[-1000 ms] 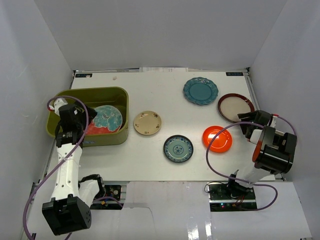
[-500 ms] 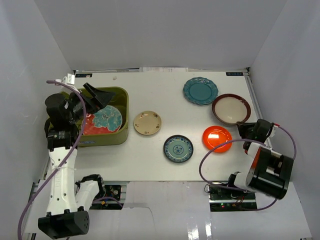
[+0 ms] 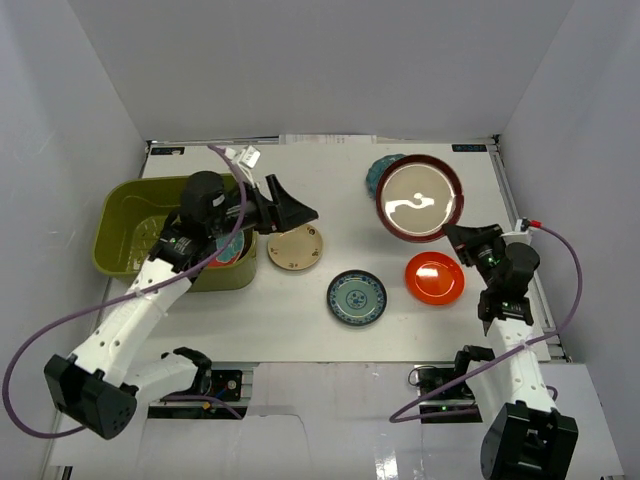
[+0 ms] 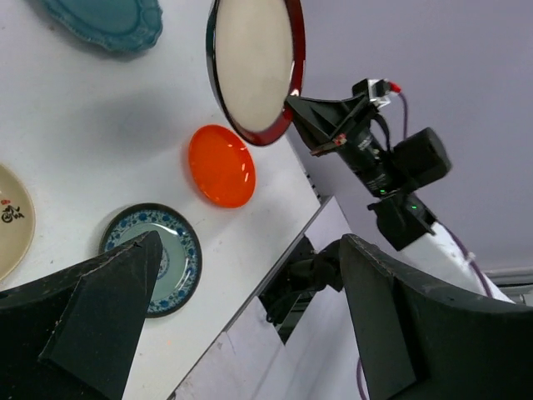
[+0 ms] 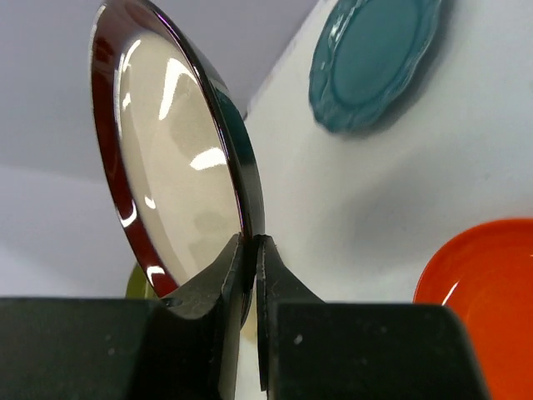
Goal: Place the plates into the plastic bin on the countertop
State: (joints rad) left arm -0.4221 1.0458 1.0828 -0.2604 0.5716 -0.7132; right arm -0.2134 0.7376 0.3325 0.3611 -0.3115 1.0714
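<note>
My right gripper (image 3: pixel 452 236) (image 5: pixel 252 250) is shut on the rim of the maroon-rimmed cream plate (image 3: pixel 420 197) (image 5: pixel 171 167) (image 4: pixel 254 67), which hangs tilted above the countertop (image 3: pixel 330 200). It partly covers the scalloped teal plate (image 3: pixel 376 172) (image 5: pixel 375 58) (image 4: pixel 108 21). The orange plate (image 3: pixel 435 277) (image 4: pixel 221 165), the blue-patterned plate (image 3: pixel 356 297) (image 4: pixel 154 258) and the small beige plate (image 3: pixel 295 250) lie flat on the counter. My left gripper (image 3: pixel 285 212) (image 4: pixel 250 325) hovers open and empty over the beige plate, beside the olive plastic bin (image 3: pixel 120 195). A patterned plate (image 3: pixel 232 250) shows in the bin under my left arm.
White walls close in the countertop on three sides. My left arm stretches across the bin's right end. The right arm (image 4: pixel 391 167) rises from the near right corner. A cable connector (image 3: pixel 243 156) dangles above the left arm.
My right gripper shut on the maroon-rimmed plate and lifted it up and leftward. My left arm swung out of the bin to the right, over the beige plate, staying open.
</note>
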